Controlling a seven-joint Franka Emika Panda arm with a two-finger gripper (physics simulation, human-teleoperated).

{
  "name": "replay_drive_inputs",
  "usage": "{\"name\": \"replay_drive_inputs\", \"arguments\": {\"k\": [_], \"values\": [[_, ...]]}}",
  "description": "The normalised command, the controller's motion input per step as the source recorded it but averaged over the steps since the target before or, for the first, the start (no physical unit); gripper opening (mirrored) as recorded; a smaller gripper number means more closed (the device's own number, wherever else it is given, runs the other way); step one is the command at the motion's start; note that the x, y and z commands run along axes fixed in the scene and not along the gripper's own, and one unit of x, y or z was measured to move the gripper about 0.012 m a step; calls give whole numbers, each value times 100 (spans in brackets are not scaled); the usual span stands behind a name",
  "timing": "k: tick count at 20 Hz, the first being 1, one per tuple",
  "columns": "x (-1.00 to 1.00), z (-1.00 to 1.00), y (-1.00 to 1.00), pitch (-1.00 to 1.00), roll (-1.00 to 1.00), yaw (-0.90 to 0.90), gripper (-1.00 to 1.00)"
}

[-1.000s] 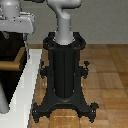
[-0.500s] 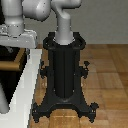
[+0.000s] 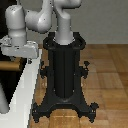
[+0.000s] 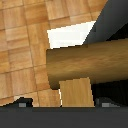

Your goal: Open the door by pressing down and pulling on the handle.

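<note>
handle (image 4: 85,62) filling the wrist view, arm hanging at the door frame.
only the wrist view is showing the tan handle clearly, lying just past the gripper (image 4: 64,116) over a wooden floor (image 4: 22,45); the gripper is open. in the exterior view the black pedestal (image 3: 64,75) is standing centre, the white frame (image 3: 27,90) at the exterior view's left.

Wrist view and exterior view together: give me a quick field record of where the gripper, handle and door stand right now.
arm: bent over toward the exterior view's left, wrist low beside the white frame
gripper: fingers visible at the bottom edge of the wrist view, open
handle: tan bar fills the wrist view, close below the camera; its end also shows in the exterior view
door: dark panel behind the handle
pedestal: black, on the wood floor
</note>
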Motion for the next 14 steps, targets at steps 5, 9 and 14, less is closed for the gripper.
{"name": "replay_drive_inputs", "arguments": {"k": [5, 9, 14], "values": [[0, 0, 0, 0, 0, 0, -100], [0, 0, 0, 0, 0, 0, -100], [0, 0, 0, 0, 0, 0, -100]]}}
